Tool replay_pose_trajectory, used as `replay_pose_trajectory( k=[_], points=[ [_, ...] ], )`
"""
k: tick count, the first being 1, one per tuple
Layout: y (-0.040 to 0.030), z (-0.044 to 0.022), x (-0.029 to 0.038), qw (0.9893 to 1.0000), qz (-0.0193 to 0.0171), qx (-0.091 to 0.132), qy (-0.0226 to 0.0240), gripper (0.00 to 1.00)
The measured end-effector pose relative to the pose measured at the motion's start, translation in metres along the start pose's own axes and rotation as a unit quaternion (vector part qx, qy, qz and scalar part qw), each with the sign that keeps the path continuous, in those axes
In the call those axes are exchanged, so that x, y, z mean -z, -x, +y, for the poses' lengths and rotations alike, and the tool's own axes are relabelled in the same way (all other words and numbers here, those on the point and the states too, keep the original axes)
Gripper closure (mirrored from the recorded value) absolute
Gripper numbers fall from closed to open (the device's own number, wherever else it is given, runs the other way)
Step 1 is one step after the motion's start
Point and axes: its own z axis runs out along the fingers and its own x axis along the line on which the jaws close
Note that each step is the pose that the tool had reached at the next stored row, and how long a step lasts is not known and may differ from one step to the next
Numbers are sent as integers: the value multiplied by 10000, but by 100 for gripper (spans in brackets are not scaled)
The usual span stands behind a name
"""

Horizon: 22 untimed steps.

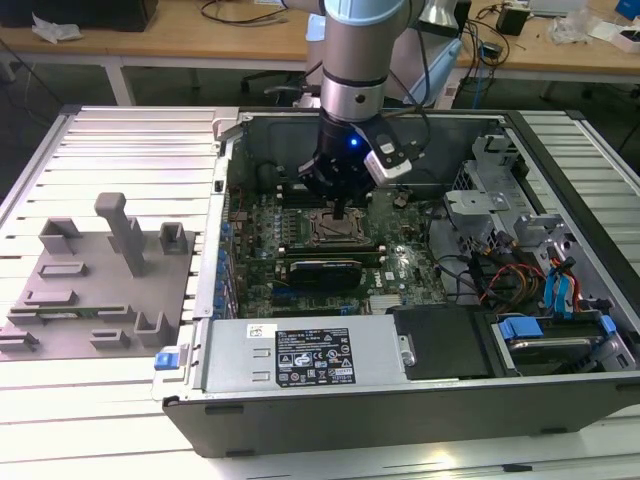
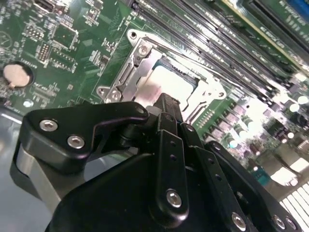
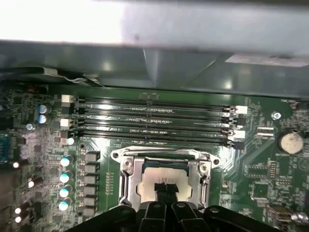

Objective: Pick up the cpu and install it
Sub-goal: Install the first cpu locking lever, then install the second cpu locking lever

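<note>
Gripper [image 1: 340, 212] is down inside the PC case [image 1: 400, 400], tips right over the socket [image 1: 333, 230] w/ fingers pinched together into one narrow point. In the second wrist view the gripper [image 2: 166, 104] tip sits at the edge of the cpu [image 2: 166, 83], and I can't tell if it's touching or just above. Nothing between the fingers afaict. In the first wrist view the fingers [image 3: 163, 187] look closed too, w/ the cpu [image 3: 161, 176] silvery inside the metal frame [image 3: 126, 181], so the chip is already lying in the socket.

Moving outward in the exterior view: RAM slots [image 3: 152, 121] at roughly 12 o'clock from the socket, a dark card [image 1: 322, 270] at 6, PSU [image 1: 300, 355] further at 6 along the case edge. Drive bay w/ blue tabs [image 1: 520, 325] at approx 4 o'clock. Grey fixture blocks [image 1: 100, 280] sit way off at 9 on the slatted table [image 1: 120, 140], outside the case. Coin battery [image 3: 291, 141] shows on the green board [image 1: 405, 265] near the slots.
</note>
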Motion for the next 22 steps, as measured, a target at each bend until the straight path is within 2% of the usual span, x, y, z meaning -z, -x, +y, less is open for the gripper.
replay_pose_trajectory(
  k=[3,4,7,10,13,22],
  points=[
    [-1,-6,138,10000,-7,2,0,89],
    [-1,-7,155,10000,-14,2,2,89],
    [-2,-23,158,10000,-22,3,8,89],
    [-4,-68,157,10000,-23,3,15,89],
    [-5,-73,189,10000,-23,3,26,89],
    [-5,-73,195,10000,-23,3,26,89]
  ],
)
